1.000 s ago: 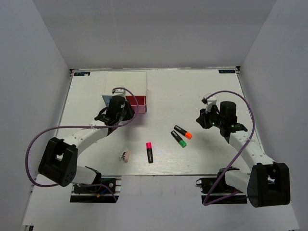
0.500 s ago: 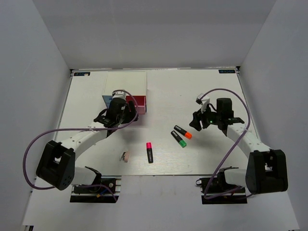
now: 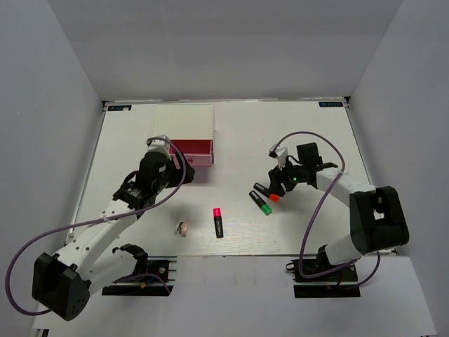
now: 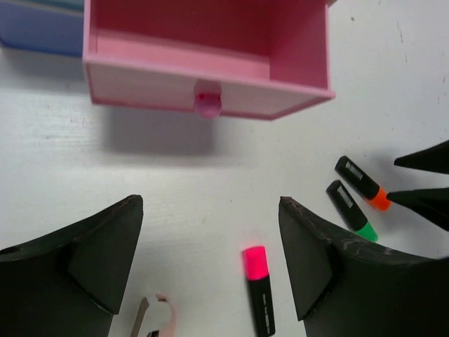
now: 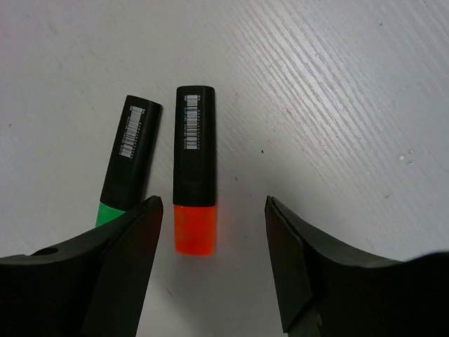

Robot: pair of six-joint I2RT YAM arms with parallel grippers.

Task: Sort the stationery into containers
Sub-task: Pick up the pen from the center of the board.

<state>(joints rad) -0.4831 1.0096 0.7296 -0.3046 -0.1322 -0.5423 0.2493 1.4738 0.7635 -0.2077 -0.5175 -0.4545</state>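
The containers are drawers of a white-topped box [image 3: 184, 121]. Its pink drawer [image 4: 203, 84] stands pulled out, and it looks empty as far as I see into it. A blue drawer front [image 4: 42, 31] shows beside it. My left gripper [image 4: 210, 232] hangs open above the table, short of the pink drawer. The pink-capped highlighter [image 4: 258, 288] and a small white clip-like piece [image 4: 156, 319] lie below it. My right gripper [image 5: 214, 210] is open low over the orange-capped highlighter [image 5: 194, 168], its cap between the fingers. The green-capped highlighter [image 5: 126, 158] lies just left of it.
In the top view the box sits at the back left of the white table [image 3: 302, 140]. The orange highlighter [image 3: 266, 192] and the green one [image 3: 260, 203] lie right of centre, the pink one [image 3: 218, 222] near the front. Grey walls enclose the table.
My left gripper has opened and drawn back from the pink drawer, which stays pulled out. My right gripper has opened and moved left and down over the orange highlighter.
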